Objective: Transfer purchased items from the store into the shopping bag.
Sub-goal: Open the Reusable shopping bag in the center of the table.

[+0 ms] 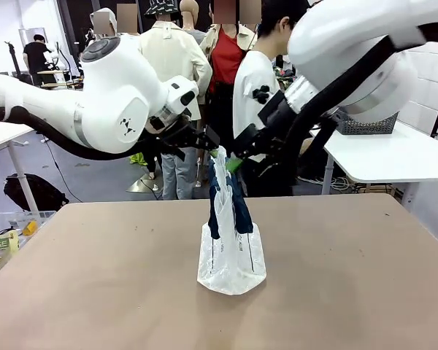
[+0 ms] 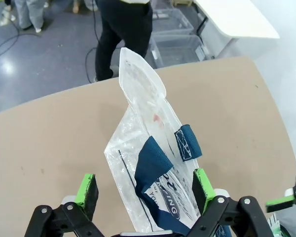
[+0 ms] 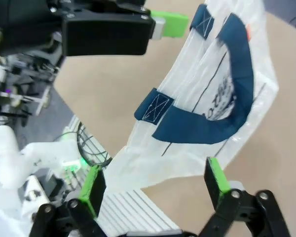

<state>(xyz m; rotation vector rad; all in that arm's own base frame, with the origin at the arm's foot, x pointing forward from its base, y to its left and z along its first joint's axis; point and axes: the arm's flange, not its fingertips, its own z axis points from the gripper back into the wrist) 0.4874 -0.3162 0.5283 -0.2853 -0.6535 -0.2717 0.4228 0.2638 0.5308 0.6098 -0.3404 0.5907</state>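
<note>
bag: translucent whitish crinkly plastic shopping bag (image 1: pixel 231 259) with navy strap handles, upright at middle of brown table (image 1: pixel 95 277) | left hand (image 2: pixel 144 186): open wide, bag top between its fingers | right hand (image 3: pixel 154 178): open wide, straddling bag top from opposite side

Translucent shopping bag (image 2: pixel 138 143) upright on brown table (image 2: pixel 49 138), navy handles (image 2: pixel 150 165) drooping, framed between wide-spread green pads (image 2: pixel 87 191) of left gripper (image 2: pixel 144 188); dark-trousered legs (image 2: pixel 121 34) beyond.

Tabletop (image 1: pixel 95 292): brown, matte, evenly lit. Floor (image 1: pixel 95 182): grey, glossy. White side table (image 1: pixel 394 157) at far right, against a white block wall (image 1: pixel 434 80).
</note>
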